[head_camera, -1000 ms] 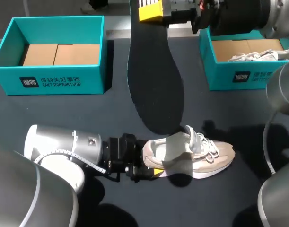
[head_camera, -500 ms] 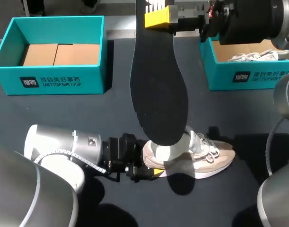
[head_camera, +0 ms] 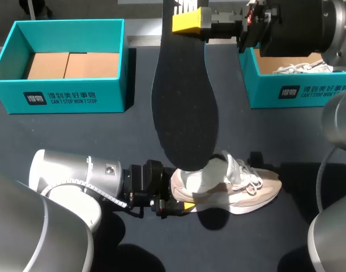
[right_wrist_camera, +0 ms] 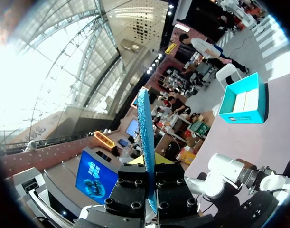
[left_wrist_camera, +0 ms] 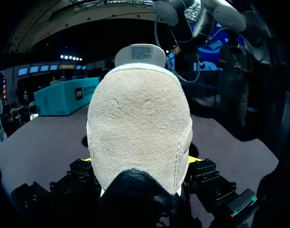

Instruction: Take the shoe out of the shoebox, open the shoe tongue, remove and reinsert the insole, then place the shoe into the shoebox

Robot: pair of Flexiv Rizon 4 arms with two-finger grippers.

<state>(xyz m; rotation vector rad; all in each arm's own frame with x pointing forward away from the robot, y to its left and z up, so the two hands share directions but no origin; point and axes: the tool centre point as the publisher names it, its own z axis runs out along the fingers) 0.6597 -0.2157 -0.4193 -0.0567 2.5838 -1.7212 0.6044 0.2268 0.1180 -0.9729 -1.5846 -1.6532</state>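
- The insole (head_camera: 184,102) has shifted toward the shoe over the last second. Its lower end was short of the shoe (head_camera: 240,190), on the far side; now it hangs right at the heel opening.
- To my eye that puts the job at reinsertion: insole out, not yet seated, with its tip to be fed down into the shoe.
- The right tool (head_camera: 187,20), up over the far edge of the table (head_camera: 76,130), is clamped on the insole's upper end. The sheet sits edge-on between its fingers in the right wrist view.
- The left tool (head_camera: 175,198) is closed on the shoe's heel, a yellow tip on each side, pinning it.
- The shoe stands on its sole mid-table, nearer the front edge, well away from the teal shoebox (head_camera: 286,93) at the far right corner.
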